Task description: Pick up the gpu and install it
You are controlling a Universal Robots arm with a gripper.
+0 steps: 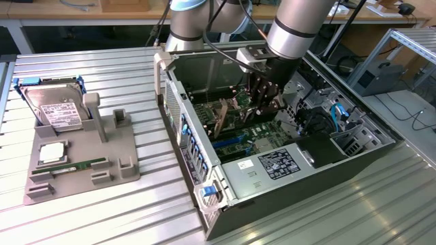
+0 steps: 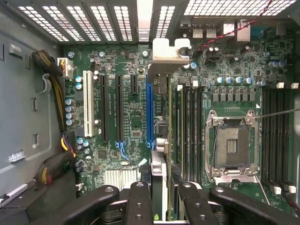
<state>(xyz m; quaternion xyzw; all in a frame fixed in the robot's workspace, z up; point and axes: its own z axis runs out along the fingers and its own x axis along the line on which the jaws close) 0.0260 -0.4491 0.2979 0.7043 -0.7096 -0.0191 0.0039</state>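
The gripper (image 1: pixel 264 104) is reaching down into the open computer case (image 1: pixel 320 171) and is grasping the gpu (image 2: pixel 159 174) between its 2 fingers (image 2: pixel 138 201). The card is standing on edge over the motherboard (image 2: pixel 126 136), just beside the long blue slot (image 2: pixel 149 112), with its silver bracket (image 2: pixel 166 55) towards the vented rear wall (image 2: pixel 108 18). Whether it is sitting in a slot is unclear. On the surface (image 1: pixel 102 224), a hard drive (image 1: pixel 58 107) and a memory stick (image 1: pixel 80 166) are lying in a grey holder (image 1: pixel 112 171).
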